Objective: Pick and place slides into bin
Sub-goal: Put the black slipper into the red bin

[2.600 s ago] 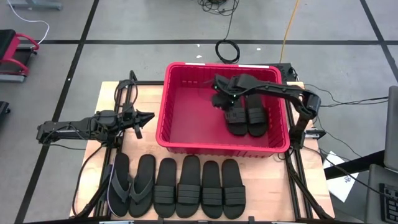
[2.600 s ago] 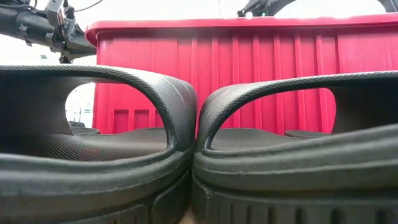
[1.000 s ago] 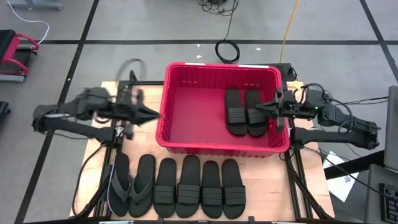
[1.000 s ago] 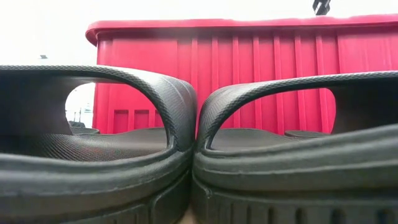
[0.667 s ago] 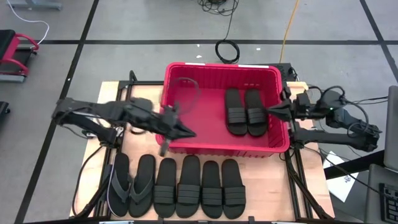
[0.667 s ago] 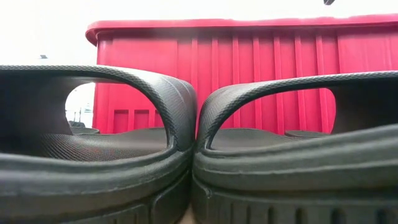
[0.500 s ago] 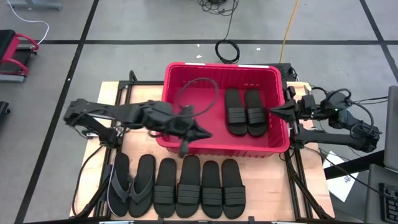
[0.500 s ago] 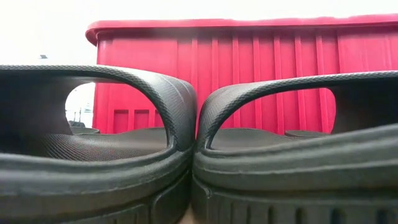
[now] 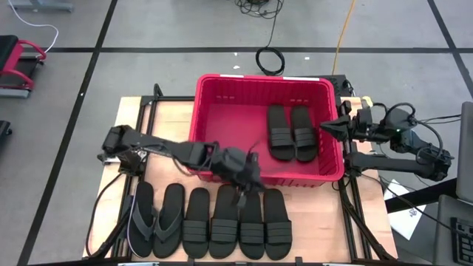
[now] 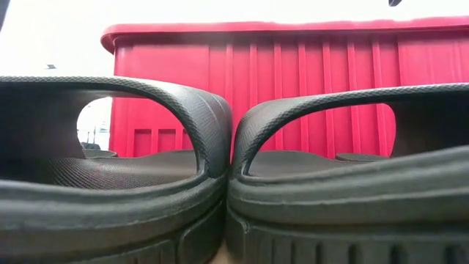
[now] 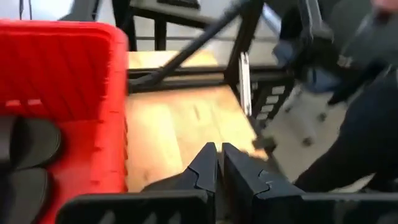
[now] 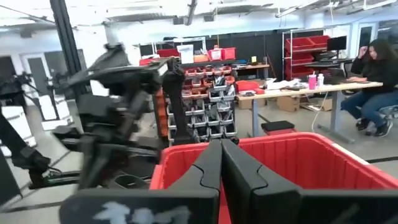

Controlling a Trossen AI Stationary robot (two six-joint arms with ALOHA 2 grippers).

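Left gripper [image 9: 240,193] is hanging over the row of flat black rubber slides [image 9: 211,222] along the front edge of the light wooden table [image 9: 137,118], roughly above the middle ribbed-band ones, fingers [image 11: 205,167] sitting together with only a thin gap and holding nothing. For a clean pick, I'd say it needs to spread the jaws first, then come down square on one band and pinch across that, not the sole (neighbours are lying edge to edge, so a sloppy descent is likely dragging two). Moving right, the large red slotted plastic bin [image 9: 214,159] is sitting behind the row, already holding two ribbed slides [image 9: 291,133] side by side toward its right end; the left half is offering room. Right gripper [image 9: 329,128] is waiting with its fingertips above the bin, just inside the right rim, jaws closed, empty. No brand, label or readable writing is showing on slides or bin.
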